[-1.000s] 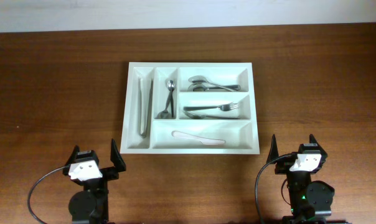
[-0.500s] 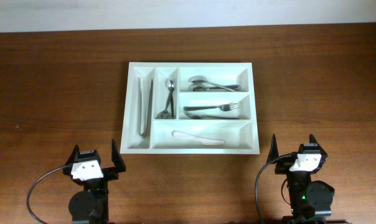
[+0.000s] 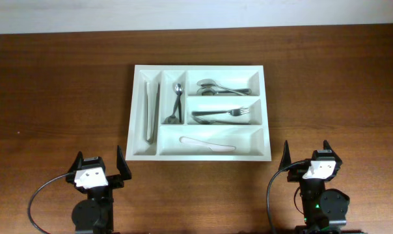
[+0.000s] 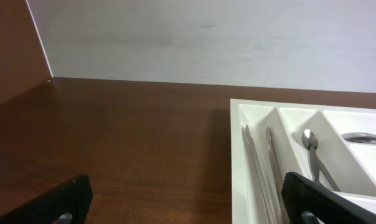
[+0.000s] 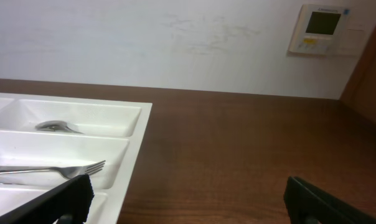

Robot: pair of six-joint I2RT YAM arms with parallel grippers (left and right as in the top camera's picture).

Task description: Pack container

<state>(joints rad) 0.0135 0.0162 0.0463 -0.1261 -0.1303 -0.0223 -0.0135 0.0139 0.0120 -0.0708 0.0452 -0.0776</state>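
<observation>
Cutlery (image 3: pixel 219 115) fills all five compartments of the container (image 3: pixel 133 110), lying on the tabletop (image 3: pixel 53 97) at 12 o'clock from both arms; with the jaws of the left gripper (image 3: pixel 100 161) and right gripper (image 3: pixel 306 155) apart and empty, a careless reach could clip its near rim and scatter pieces.

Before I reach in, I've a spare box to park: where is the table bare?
Bare table lies left and right of the tray, and in front of it between the left claw and right claw. Crowded: the tray, cutlery in every slot.
</observation>
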